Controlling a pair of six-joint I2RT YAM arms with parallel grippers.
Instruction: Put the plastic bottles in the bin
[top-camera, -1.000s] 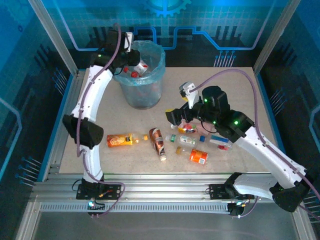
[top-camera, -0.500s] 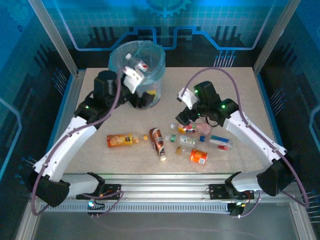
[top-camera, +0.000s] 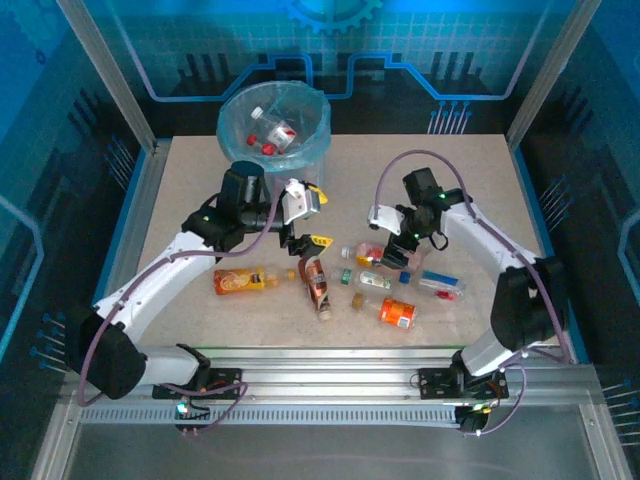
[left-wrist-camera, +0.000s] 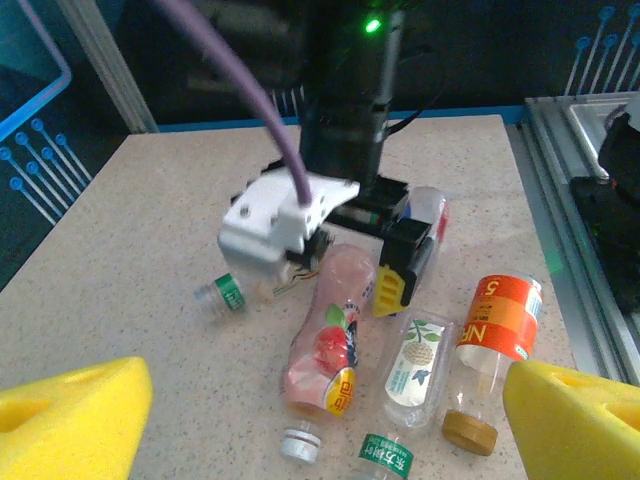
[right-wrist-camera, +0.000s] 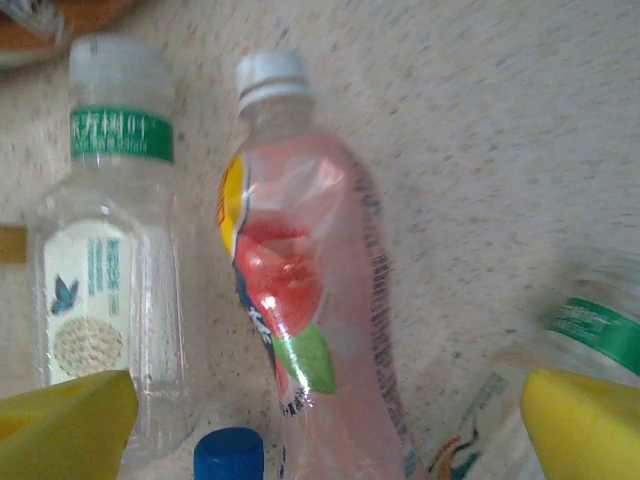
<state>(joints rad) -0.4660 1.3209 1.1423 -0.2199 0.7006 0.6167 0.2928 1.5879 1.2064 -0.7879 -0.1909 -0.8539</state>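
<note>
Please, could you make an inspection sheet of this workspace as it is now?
Surface: beige speckled table, no spill seen.
Job's things: bin at the far edge, some bottles inside; others lie on the table, among them an orange bottle and a pink bottle.
Clutter: nothing seen.
Grippers: left gripper jaws open, empty; right gripper jaws open, over the pink bottle.
Cables: purple cable looping above each arm.
Surroundings: aluminium frame, blue-lit panels.

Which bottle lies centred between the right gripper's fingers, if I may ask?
The pink white-capped bottle; the clear green-banded bottle lies off to one side.
</note>
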